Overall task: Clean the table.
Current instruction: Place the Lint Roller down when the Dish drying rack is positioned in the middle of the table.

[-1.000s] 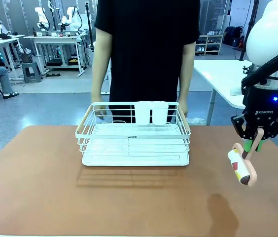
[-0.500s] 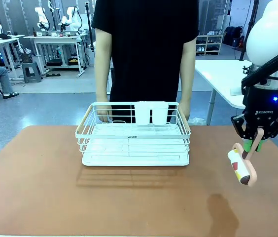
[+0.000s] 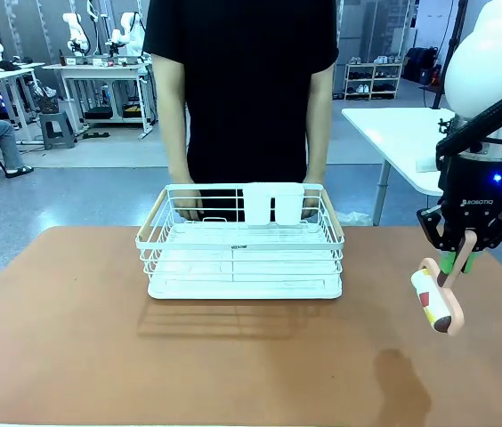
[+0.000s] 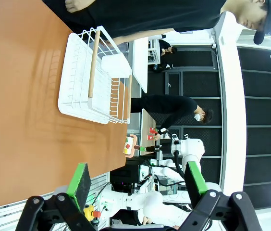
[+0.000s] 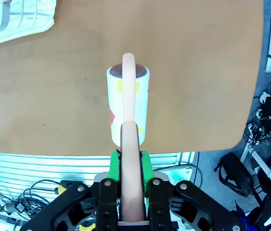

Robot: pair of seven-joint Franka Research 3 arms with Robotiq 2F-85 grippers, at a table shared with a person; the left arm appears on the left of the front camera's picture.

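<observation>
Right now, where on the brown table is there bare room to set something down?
The table is bare left of and in front of the wire rack. The right side is bare too; the right hand holds a lint roller above it.

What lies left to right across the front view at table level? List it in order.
Rack → lint roller, held above the table by its handle in the right pincer.
</observation>
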